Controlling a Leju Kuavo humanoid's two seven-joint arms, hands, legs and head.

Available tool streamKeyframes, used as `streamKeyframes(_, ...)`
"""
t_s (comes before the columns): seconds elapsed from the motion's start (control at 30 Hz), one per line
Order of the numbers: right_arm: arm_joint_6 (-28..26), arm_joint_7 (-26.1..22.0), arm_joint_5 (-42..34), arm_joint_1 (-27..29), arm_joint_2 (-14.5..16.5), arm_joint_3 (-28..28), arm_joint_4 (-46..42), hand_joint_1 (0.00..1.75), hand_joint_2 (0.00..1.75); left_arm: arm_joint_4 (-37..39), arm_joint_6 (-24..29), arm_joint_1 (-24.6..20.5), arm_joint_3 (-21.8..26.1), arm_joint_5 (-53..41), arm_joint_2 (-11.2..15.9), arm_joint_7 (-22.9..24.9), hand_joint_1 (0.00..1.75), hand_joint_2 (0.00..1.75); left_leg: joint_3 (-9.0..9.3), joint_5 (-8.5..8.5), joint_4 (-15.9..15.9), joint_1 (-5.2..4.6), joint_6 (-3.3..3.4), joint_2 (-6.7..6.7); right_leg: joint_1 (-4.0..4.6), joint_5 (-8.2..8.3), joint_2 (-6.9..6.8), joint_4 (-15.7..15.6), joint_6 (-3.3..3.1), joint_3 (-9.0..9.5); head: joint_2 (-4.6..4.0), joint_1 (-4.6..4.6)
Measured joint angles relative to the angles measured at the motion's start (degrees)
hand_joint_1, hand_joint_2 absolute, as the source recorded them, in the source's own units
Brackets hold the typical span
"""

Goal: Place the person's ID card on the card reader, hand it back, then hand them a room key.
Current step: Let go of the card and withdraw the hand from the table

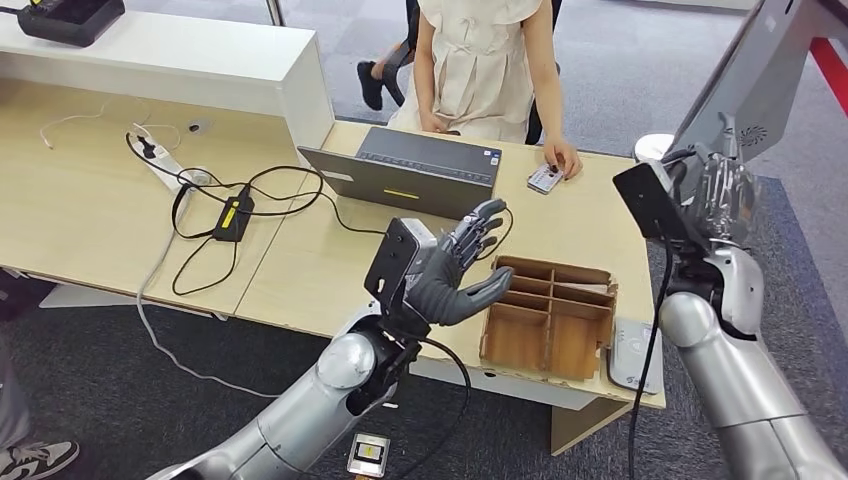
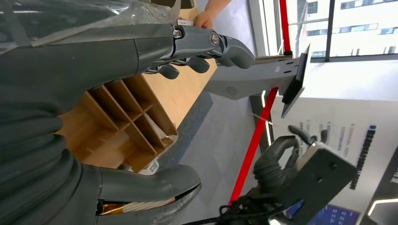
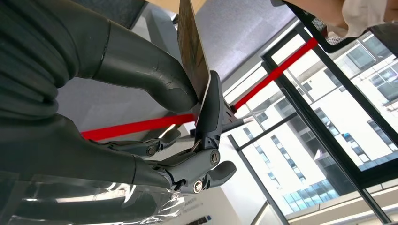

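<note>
A card (image 3: 192, 51) is pinched edge-on between the thumb and a finger of the right robot hand (image 3: 187, 108), which is raised at the right end of the counter (image 1: 330, 270); its other fingers curl loosely below, and whether this is the ID card or a room key I cannot tell. In the head view that right robot hand (image 1: 722, 200) sits high beside a grey stand (image 1: 745, 85) with a tilted screen. Another small card (image 1: 545, 179) lies flat on the counter at the far edge, under the fingertips of a person's hand (image 1: 562, 158); the person, in a pale dress, sits across the counter. The left robot hand (image 1: 455, 270) hovers above the counter with its fingers spread and nothing in them, palm turned toward a wooden divider tray (image 1: 550, 315) just to its right. A flat white card reader (image 1: 635, 355) lies against the tray's right side at the near counter edge. An open grey laptop (image 1: 415, 170) rests in front of the person, and to the left a power strip (image 1: 175, 170) and black cables (image 1: 235, 215) sprawl over the counter. The left wrist view shows the tray (image 2: 126, 122) past the open fingers (image 2: 187, 65).
</note>
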Motion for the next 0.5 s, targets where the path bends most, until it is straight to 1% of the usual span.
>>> streamKeyframes(0.13,0.4,-1.2,0.0,-5.1,1.4,0.5,4.3,1.75,1.75,1.0,-0.3,-0.5,-0.7,0.6,-0.5,-0.4,0.0,1.75,-0.02,0.0,0.0,0.0,0.0,-0.01,0.0,0.0,0.0,0.0,0.0,-0.01,0.0,-0.01)
streamKeyframes(0.3,1.3,-2.9,0.4,-11.6,4.2,1.5,10.2,1.75,1.75,2.1,-0.1,-1.2,-1.2,1.5,-1.4,-1.1,0.0,1.75,-0.02,0.0,0.0,0.01,0.0,-0.01,0.01,0.0,0.0,0.0,0.0,-0.02,0.0,-0.01)
streamKeyframes(0.5,3.2,-3.5,-0.7,-16.2,8.3,3.2,17.1,1.75,1.75,3.2,0.2,-1.7,-1.6,2.1,-1.9,-1.5,0.0,1.75,-0.02,0.01,0.0,0.02,0.0,-0.01,0.02,0.0,-0.01,0.0,0.0,-0.02,0.0,0.0)
